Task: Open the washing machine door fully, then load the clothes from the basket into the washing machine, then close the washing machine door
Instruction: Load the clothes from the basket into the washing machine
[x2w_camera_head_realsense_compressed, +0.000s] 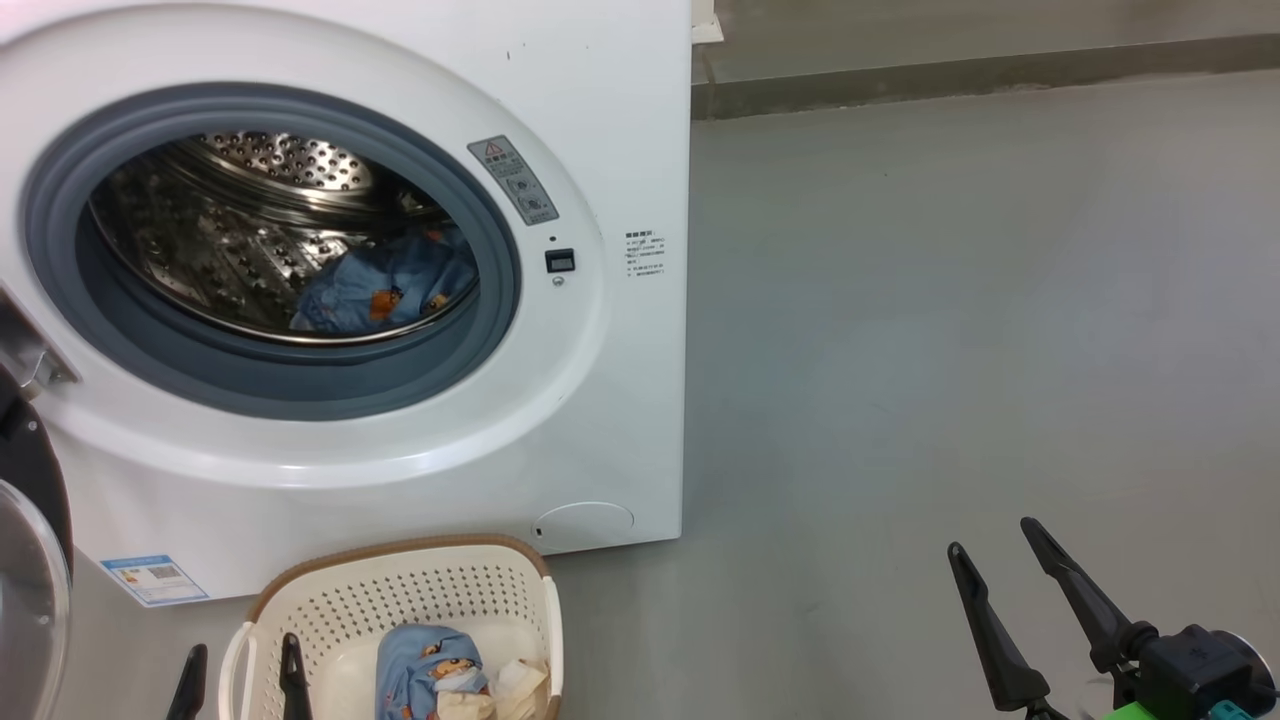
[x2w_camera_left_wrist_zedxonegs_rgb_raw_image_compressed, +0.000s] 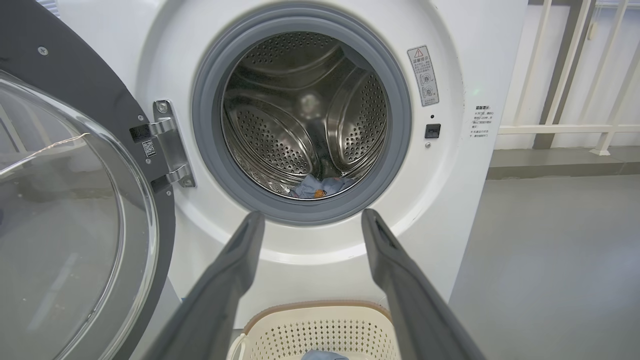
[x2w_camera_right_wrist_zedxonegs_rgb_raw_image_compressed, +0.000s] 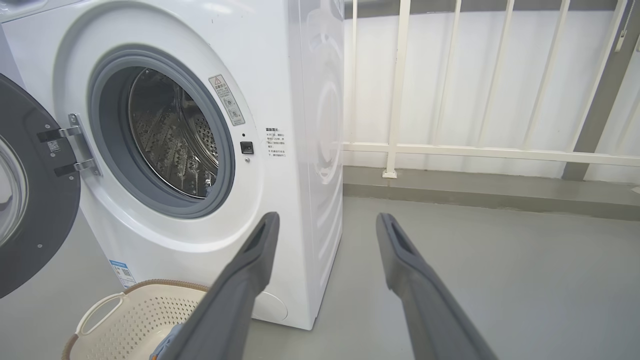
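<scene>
Standing open at far left, the washing machine door (x2w_camera_head_realsense_compressed: 30, 560) is mostly cut off; the left gripper (x2w_camera_head_realsense_compressed: 242, 672), spread empty, pokes up by the basket (x2w_camera_head_realsense_compressed: 400, 560), whose clothes (x2w_camera_head_realsense_compressed: 430, 665) are half cropped; the right gripper (x2w_camera_head_realsense_compressed: 992, 538) gapes empty.

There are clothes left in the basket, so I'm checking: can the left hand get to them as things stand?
Probably yes. The left hand is open, held above and back from the basket, and nothing covers the clothes inside it.
</scene>
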